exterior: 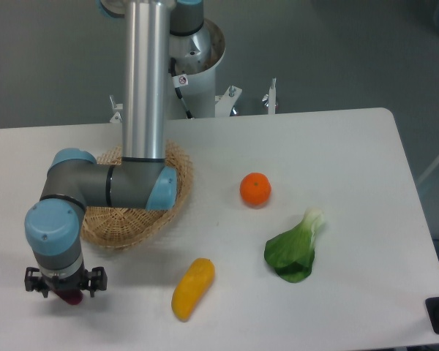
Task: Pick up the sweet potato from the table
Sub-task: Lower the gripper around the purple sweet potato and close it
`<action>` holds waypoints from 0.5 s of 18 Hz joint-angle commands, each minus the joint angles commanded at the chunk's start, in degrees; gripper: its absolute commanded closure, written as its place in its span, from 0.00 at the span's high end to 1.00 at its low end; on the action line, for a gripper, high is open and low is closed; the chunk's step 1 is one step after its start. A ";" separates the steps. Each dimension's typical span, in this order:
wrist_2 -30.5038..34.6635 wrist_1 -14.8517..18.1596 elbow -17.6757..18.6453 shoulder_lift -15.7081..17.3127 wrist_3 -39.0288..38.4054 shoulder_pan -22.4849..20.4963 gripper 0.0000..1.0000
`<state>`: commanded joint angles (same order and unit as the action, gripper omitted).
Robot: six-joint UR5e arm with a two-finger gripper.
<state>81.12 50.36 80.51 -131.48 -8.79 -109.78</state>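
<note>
While mostly hidden under the gripper (64, 287), sweet potato (73, 296) sits at near-left of the table (351, 146).

Just a magenta sliver poking out below the wrist, so can't tell if jaws are clamped on it or open around it. Probably firm, light, a bit smooth and rounded, so best pinched across the middle. Further out: basket (135, 219), yellow-orange vegetable (193, 288), orange fruit (255, 189), leafy green (294, 250) far right.

- table (336, 139): smooth matt white
- basket (177, 175): woven wicker, rough
- arm (145, 73): brushed metal tube, blue plastic caps
- orange (254, 189): faintly glossy skin
- leafy green (293, 250): slightly shiny
</note>
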 joint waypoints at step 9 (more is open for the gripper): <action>-0.53 0.00 -0.09 1.05 -0.79 0.00 0.32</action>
<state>80.60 50.36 80.42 -130.43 -9.58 -109.78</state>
